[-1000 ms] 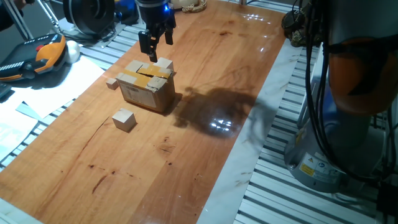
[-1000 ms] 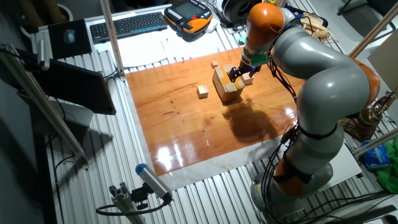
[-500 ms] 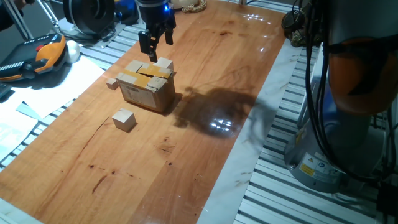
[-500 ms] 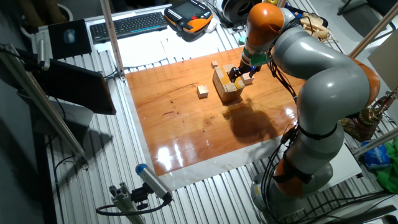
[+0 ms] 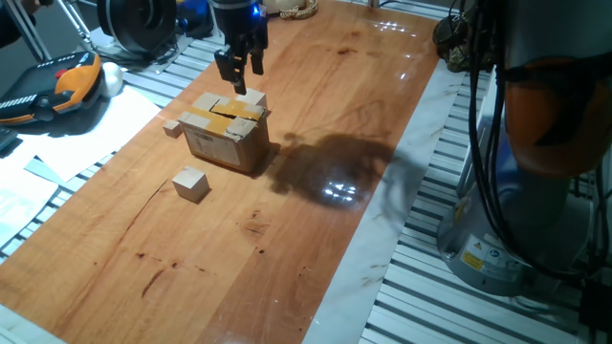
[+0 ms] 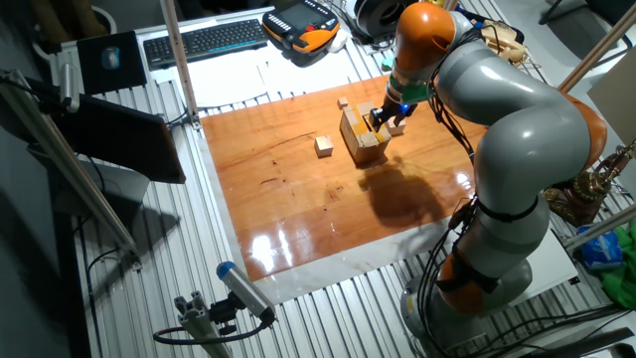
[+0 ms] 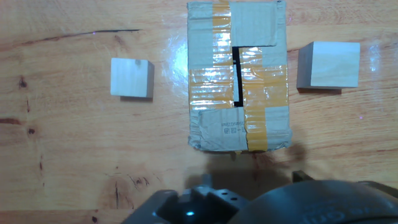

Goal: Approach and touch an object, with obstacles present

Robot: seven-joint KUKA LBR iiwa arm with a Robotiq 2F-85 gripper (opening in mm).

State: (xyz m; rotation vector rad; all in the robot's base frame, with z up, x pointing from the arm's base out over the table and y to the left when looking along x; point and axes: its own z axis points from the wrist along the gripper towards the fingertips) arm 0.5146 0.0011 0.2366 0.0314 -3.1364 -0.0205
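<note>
A taped cardboard box [image 5: 226, 134] lies on the wooden table [image 5: 316, 239]. A wooden cube [image 5: 253, 98] sits right behind it, a small cube [image 5: 172, 127] to its left and a larger cube [image 5: 191, 182] in front. My gripper [image 5: 238, 69] hangs above the box's far end, well clear of the rear cube, fingers apart and empty. In the other fixed view the gripper [image 6: 382, 115] is over the box [image 6: 360, 137]. The hand view shows the box [image 7: 237, 74] between two cubes [image 7: 132, 78] [image 7: 328, 65]; the fingertips are out of view there.
An orange teach pendant [image 5: 53, 88] and papers [image 5: 57, 143] lie left of the table. The arm's base [image 5: 535, 191] and cables stand at the right. A keyboard [image 6: 204, 38] lies beyond the table in the other fixed view.
The gripper has begun to close, staying above the box's far end. The box and cubes have not moved.
</note>
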